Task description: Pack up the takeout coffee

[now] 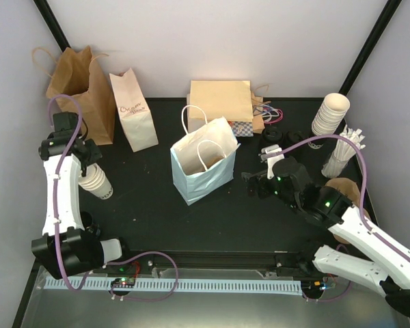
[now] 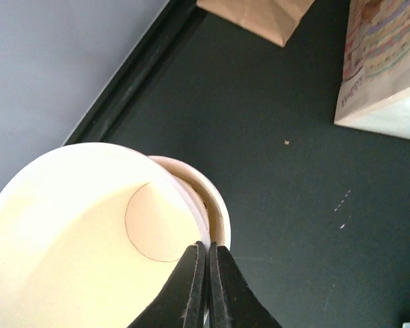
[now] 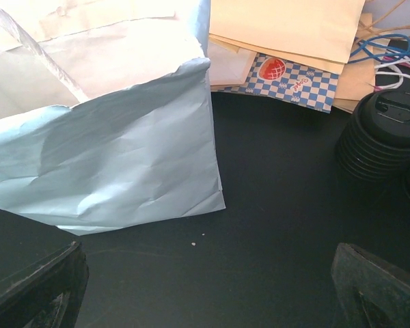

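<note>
No lidded takeout coffee shows in any view. At the left of the table a short stack of cream cups (image 1: 100, 183) is held tilted. My left gripper (image 1: 89, 166) is over it. In the left wrist view the left gripper (image 2: 208, 247) is shut on the rim of the top cup (image 2: 68, 232), one finger inside and one outside. The rim of a second cup (image 2: 215, 201) sits nested just behind. My right gripper (image 1: 256, 184) hovers open, high over the table, right of the light-blue paper bag (image 1: 201, 164). Nothing lies between its fingers (image 3: 34, 287).
A brown bag (image 1: 82, 92) and a white printed bag (image 1: 134, 109) stand at the back left. Flat kraft bags (image 1: 222, 102) lie behind the blue bag (image 3: 123, 157). Black lid stacks (image 3: 386, 133), a cup stack (image 1: 330, 113) and white straws (image 1: 343, 154) crowd the right.
</note>
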